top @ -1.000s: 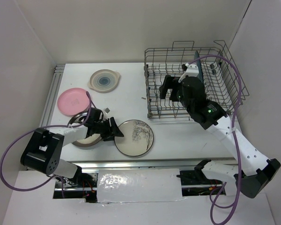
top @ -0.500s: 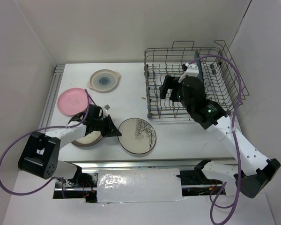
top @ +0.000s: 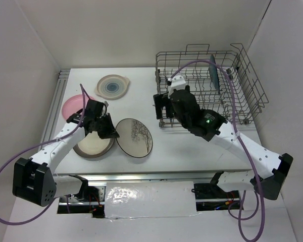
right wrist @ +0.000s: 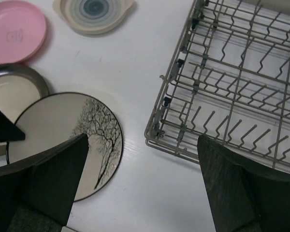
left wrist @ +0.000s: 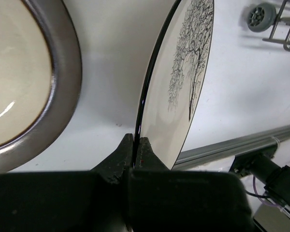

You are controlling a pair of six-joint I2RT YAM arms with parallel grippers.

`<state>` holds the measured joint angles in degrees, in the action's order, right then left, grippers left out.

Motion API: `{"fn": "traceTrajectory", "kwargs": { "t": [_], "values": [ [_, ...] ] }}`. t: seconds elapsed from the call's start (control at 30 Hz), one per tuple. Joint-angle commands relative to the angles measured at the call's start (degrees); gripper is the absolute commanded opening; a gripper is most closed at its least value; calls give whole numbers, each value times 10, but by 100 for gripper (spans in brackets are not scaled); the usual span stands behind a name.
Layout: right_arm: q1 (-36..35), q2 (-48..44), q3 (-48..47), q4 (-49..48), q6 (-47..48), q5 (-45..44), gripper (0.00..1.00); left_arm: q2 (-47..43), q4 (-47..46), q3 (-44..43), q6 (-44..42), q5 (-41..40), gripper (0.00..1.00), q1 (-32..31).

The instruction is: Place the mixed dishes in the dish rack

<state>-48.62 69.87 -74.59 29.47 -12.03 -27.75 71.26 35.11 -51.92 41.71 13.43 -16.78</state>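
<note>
Cream plate (top: 134, 138), clenched in left gripper (top: 110, 132), tilts over white table (top: 136, 98); right gripper (top: 160, 106) released.

White table (top: 141, 91) boxed by white walls (top: 116, 30), metal rail (top: 53, 108) along left

No writing is legible anywhere; the pink plate (right wrist: 15, 29) carries a small mark, too blurred to read.

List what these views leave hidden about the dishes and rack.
- Teal plate: top view, edge-on behind dish rack wires; face unseen.
- Brown-rimmed plate: top view, left arm overlaps it; left wrist view crops it.
- Pink plate: top view, partly under that arm.
</note>
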Motion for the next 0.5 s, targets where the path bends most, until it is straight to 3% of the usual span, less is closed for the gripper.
{"fn": "traceTrajectory", "kwargs": {
  "t": [0.0, 0.17, 0.33, 0.47],
  "values": [
    [-43, 4, -35, -8, 49, -29, 100, -24, 57, -72, -8, -21, 0, 3],
    [-110, 7, -25, -41, 79, -3, 100, -19, 85, -142, -15, -38, 0, 6],
    [-202, 11, 18, -105, 114, -13, 93, 4, 103, -193, -25, -40, 0, 15],
    [-257, 24, 52, -152, 156, -35, 96, 15, 96, -227, -40, -26, 0, 26]
  ]
}}
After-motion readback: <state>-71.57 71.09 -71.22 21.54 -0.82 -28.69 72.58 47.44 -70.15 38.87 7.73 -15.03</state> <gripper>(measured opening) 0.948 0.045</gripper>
